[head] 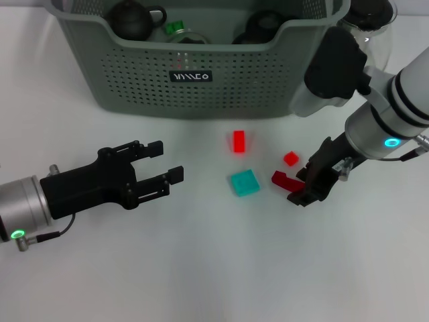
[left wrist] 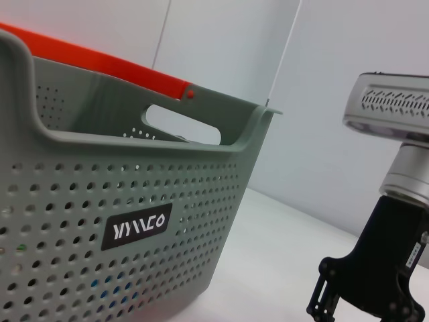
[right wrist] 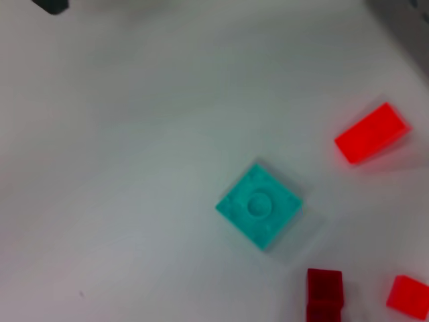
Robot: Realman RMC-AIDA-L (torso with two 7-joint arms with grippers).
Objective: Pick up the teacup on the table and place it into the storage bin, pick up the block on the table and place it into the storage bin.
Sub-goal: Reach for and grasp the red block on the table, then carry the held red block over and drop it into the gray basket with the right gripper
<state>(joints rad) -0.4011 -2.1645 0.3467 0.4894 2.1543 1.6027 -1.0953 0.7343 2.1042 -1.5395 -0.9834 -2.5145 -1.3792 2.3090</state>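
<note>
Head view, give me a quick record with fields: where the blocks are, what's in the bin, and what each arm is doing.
bin: storage bin at the far side of the table, dark teapots and a green piece inside
blocks on table: bright red block, teal block, small red block, dark red block
right arm: right gripper low beside the dark red block, whether it grips cannot be told
left arm: left gripper jaws open, empty, left of the blocks
glass pitcher: right of the bin
</note>
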